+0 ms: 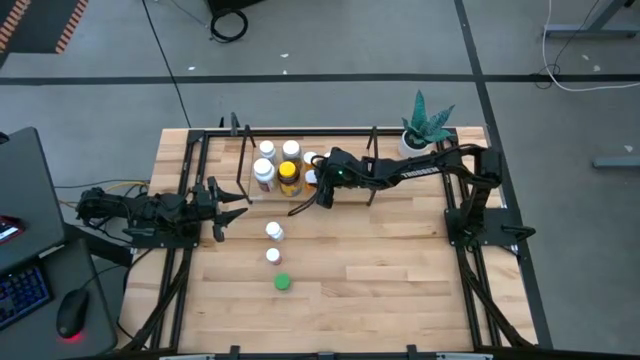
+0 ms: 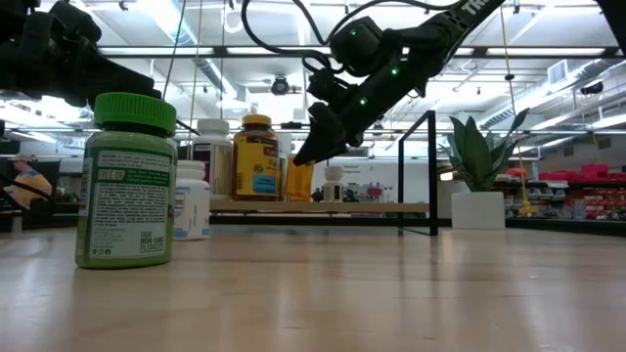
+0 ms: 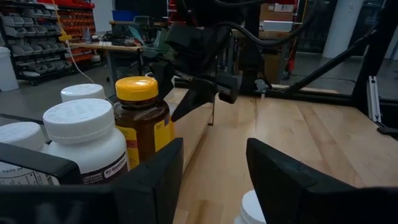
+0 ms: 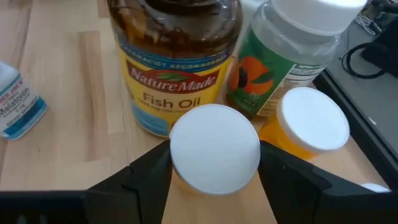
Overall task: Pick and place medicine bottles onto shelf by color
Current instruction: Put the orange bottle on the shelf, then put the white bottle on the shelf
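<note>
My right gripper point(image 4: 214, 163) reaches over the shelf point(image 2: 372, 207) and is shut on a small orange bottle point(image 2: 298, 182) with a white cap. Beside it on the shelf stand an amber fish-oil bottle point(image 4: 177, 62) with a yellow cap point(image 1: 289, 171), a green-labelled bottle point(image 4: 283, 56), a second orange bottle point(image 4: 311, 127) and some white ones point(image 1: 265, 150). Two white bottles point(image 1: 273, 231) and a green bottle point(image 1: 283, 283) stand on the table. My left gripper point(image 1: 235, 207) waits open at the shelf's left end. My right gripper has the orange bottle's white cap point(image 4: 180, 155) between its two fingers, one on each side. The fingers slant down from the table's right. The bottle is upright, and in the low view its foot point(image 2: 298, 198) rests on the shelf's wooden base.
A potted plant point(image 1: 426, 126) stands at the far right corner, past the shelf's right end. A white melatonin bottle point(image 4: 15, 99) is on the table just in front of the shelf. Bare wood spreads over the table's near right part point(image 1: 400, 270).
</note>
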### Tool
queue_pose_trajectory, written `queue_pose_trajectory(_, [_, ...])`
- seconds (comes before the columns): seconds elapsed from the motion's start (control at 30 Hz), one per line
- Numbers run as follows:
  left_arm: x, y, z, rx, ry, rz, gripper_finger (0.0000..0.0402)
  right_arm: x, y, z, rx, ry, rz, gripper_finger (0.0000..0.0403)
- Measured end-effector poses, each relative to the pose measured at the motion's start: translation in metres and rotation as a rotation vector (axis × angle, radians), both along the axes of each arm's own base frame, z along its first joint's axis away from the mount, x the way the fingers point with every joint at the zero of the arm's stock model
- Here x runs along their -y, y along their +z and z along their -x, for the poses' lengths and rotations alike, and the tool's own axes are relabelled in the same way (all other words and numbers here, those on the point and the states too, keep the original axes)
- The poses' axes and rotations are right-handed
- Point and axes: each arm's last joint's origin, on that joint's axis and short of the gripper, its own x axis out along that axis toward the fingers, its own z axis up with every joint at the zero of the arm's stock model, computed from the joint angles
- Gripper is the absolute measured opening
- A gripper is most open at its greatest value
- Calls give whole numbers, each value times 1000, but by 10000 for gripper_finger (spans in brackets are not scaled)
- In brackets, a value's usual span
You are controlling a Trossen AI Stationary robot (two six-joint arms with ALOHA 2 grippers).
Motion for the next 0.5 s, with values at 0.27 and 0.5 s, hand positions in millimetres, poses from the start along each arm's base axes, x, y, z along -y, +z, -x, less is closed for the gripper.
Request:
queue_pose_trajectory(0.27, [0, 0, 0, 0, 0, 0, 187, 4, -1, 1, 12, 6, -56, 258])
queue_pose_trajectory(0.5, [0, 0, 0, 0, 1, -1, 182, 4, 3, 3, 10, 7, -55, 272])
